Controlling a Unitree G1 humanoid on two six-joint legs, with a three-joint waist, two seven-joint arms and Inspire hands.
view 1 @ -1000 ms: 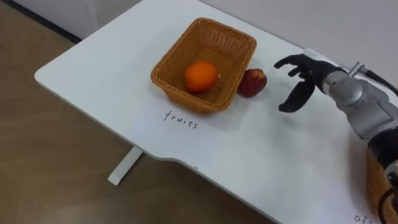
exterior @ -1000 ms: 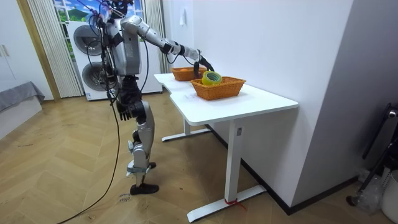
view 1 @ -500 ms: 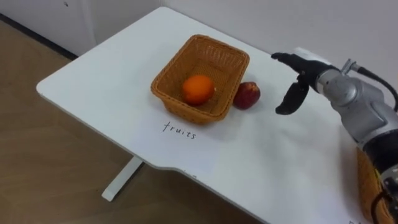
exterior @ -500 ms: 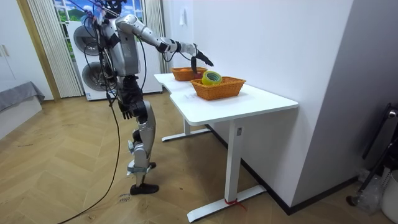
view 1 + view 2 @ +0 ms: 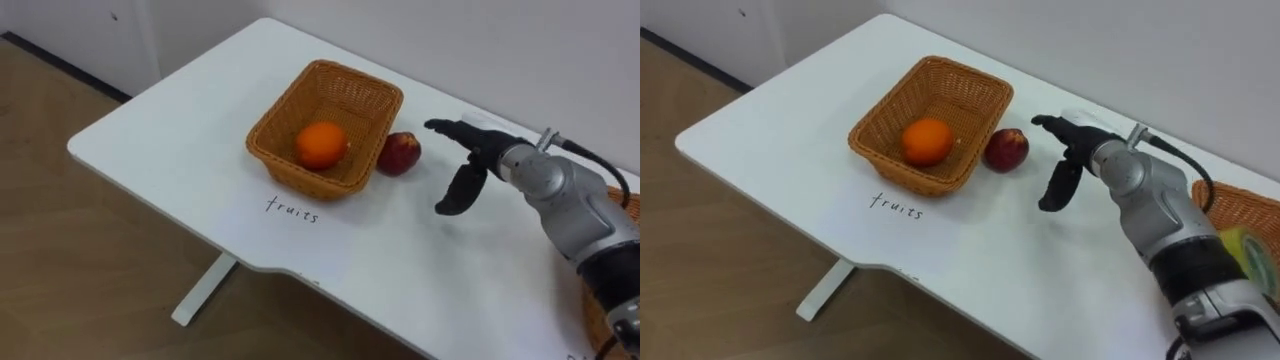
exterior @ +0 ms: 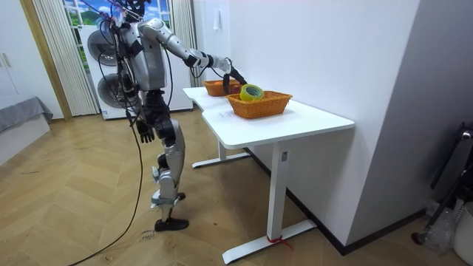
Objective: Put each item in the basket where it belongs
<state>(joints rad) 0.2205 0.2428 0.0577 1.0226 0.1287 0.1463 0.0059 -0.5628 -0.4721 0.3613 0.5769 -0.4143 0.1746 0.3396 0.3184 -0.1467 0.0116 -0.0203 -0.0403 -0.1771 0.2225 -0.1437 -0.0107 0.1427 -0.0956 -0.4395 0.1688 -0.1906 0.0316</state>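
Note:
A wicker fruit basket (image 5: 308, 180) stands on the white table (image 5: 180, 130) with an orange (image 5: 321, 145) inside. A red apple (image 5: 400, 152) lies on the table, touching the basket's right wall. My right hand (image 5: 470, 133) hovers open just right of the apple, fingers stretched toward it and thumb hanging down, a small gap between them. A second wicker basket (image 5: 1230, 205) at the far right holds a yellow-green tape roll (image 5: 1250, 255). In the room view my left hand (image 6: 144, 131) hangs at my side.
I stand at the table's long edge, right arm reaching over it. A handwritten label (image 5: 292, 207) marks the table in front of the fruit basket. The wall runs along the table's far side. Wooden floor (image 5: 80, 270) lies below the near edge.
My right hand rose briefly, then came down and a little closer to the apple. The head camera shifted slightly. Apple, orange and baskets have not moved.

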